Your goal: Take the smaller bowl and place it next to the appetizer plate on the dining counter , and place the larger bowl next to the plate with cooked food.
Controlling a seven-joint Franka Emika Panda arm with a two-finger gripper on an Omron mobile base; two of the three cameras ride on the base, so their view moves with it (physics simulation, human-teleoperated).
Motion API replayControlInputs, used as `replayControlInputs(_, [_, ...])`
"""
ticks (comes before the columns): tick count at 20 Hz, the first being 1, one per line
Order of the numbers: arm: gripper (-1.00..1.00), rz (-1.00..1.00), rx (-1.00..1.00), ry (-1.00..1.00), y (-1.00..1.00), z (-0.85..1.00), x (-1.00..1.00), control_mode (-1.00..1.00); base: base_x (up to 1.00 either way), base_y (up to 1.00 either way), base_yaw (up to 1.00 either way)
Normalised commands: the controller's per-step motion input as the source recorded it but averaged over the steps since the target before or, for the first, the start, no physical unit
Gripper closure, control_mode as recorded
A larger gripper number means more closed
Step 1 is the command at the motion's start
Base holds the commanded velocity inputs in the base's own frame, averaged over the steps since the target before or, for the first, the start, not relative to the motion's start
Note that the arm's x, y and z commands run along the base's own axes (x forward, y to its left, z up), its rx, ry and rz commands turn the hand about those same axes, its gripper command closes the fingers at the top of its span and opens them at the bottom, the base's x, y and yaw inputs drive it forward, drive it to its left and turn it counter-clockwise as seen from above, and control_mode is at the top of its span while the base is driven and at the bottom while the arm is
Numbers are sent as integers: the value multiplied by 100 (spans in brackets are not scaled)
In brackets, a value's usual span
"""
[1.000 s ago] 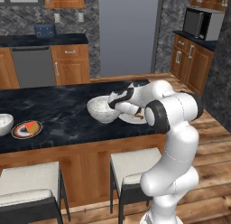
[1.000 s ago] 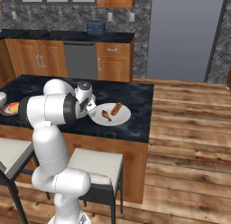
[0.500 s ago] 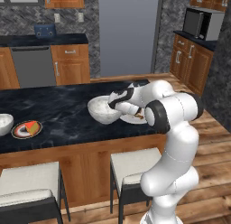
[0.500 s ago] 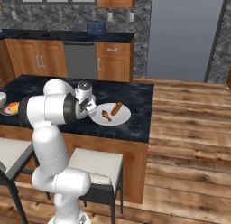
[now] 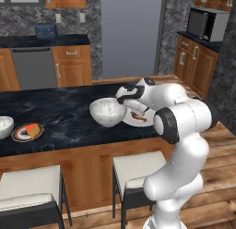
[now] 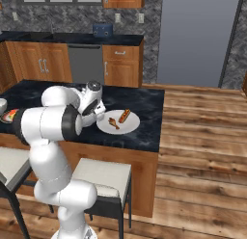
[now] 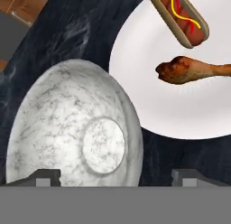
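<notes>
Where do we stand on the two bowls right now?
Both placements look done. The smaller bowl sits beside the appetizer plate at the left end of the dining counter. The larger bowl rests on the counter right beside the plate with cooked food. The gripper hangs over the bowl's rim, jaws wide, holding nothing. What's left is probably just pulling the arm clear.

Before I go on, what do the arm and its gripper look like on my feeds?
A glossy white arm of thick rounded segments, with dark grey rings at the joints. Its wrist ends in a dark-trimmed gripper with two small dark grey finger tips, blocky and square-edged. No cables or markings are visible.
</notes>
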Motion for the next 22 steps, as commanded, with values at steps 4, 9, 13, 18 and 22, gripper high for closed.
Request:
replayControlInputs(4, [-100,2,3,4,-48,68,-93,-100,0,0,0])
replayControlInputs(9, [-100,10,-3,0,-18,76,-100,-100,0,0,0])
replayControlInputs(13, [-100,21,-15,-5,3,100,-100,-100,0,0,0])
replayControlInputs(18, [-100,19,-17,-10,1,92,-100,-100,0,0,0])
replayControlInputs(22, [-100,14,-4,-15,0,15,-100,-100,0,0,0])
